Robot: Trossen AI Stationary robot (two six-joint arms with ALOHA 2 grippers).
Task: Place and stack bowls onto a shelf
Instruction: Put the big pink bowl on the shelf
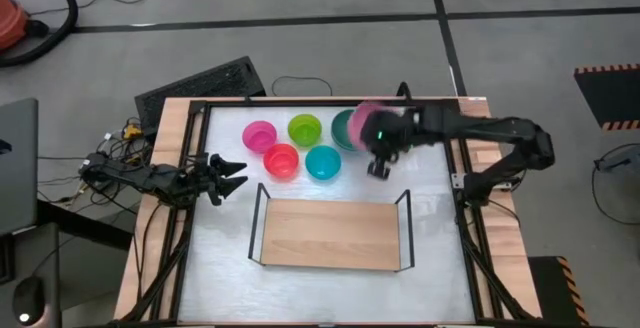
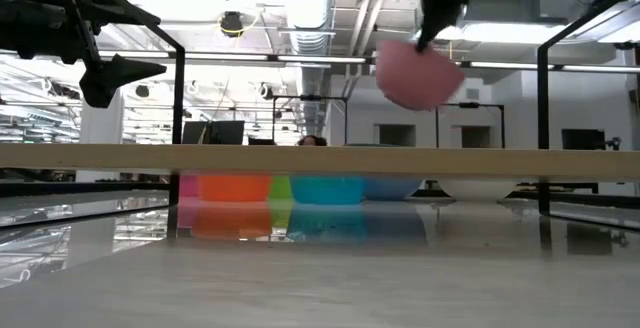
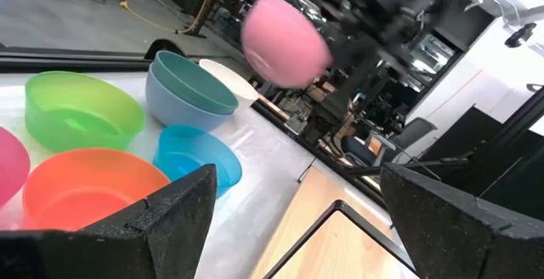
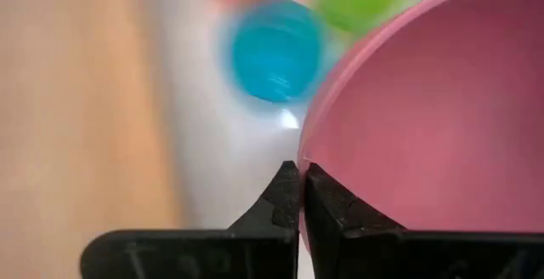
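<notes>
R gripper (image 4: pixel 299 196) pinches pink bowl (image 2: pixel 418 76) by its rim, aloft behind shelf (image 1: pixel 330 234); thin grip, could slip/tilt w/ swing. L gripper (image 1: pixel 232 175) apart, waiting at table's left

The bowls (image 3: pixel 85 113) look like smooth plastic with a soft sheen — the pink bowl (image 4: pixel 442 117) matt inside. The shelf (image 1: pixel 330 233) is pale matt wood; the tabletop (image 2: pixel 320 278) is glossy white, mirroring colours.
</notes>
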